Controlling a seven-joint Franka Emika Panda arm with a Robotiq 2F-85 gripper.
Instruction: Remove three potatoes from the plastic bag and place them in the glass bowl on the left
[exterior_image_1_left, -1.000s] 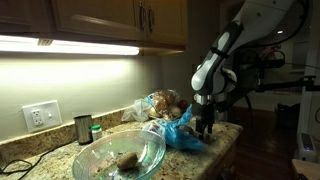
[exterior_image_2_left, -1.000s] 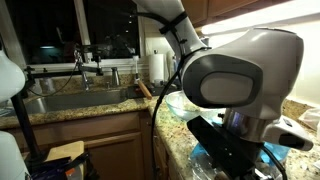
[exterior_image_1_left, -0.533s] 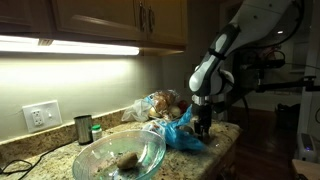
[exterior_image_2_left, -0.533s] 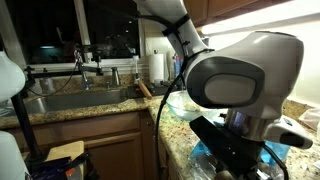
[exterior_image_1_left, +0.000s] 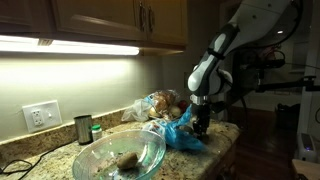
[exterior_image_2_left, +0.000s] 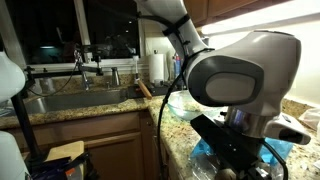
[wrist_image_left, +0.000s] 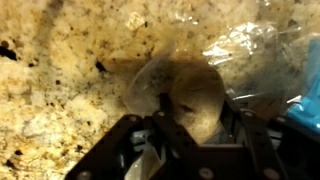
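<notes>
- At the far end of the granite counter (exterior_image_1_left: 227, 133), the arm (exterior_image_1_left: 215, 60) reaches down from above and the gripper (exterior_image_1_left: 203, 126) sits in the plastic bag (exterior_image_1_left: 180, 133).
- Wrist view: gripper (wrist_image_left: 195, 128) is clamped on a potato (wrist_image_left: 192, 95), jaws on either side of it. Tan skin, with clear bag film (wrist_image_left: 250, 50) wrinkled around it.
- Can't tell whether film sits between the pads and the potato, or whether the potato touches the counter (wrist_image_left: 60, 80).
- Glass bowl (exterior_image_1_left: 95, 158) is on the same counter, near the bag. One other potato (exterior_image_1_left: 127, 160) lies in its bottom.
- Behind the bowl: small dark metal cup (exterior_image_1_left: 83, 129), near the wall outlet (exterior_image_1_left: 40, 116).
- Bread bag (exterior_image_1_left: 160, 103) sits against the backsplash, just behind the plastic bag.
- In an exterior view the arm's wrist housing (exterior_image_2_left: 240, 70) blocks the grasp; sink (exterior_image_2_left: 70, 100) is well apart.
</notes>
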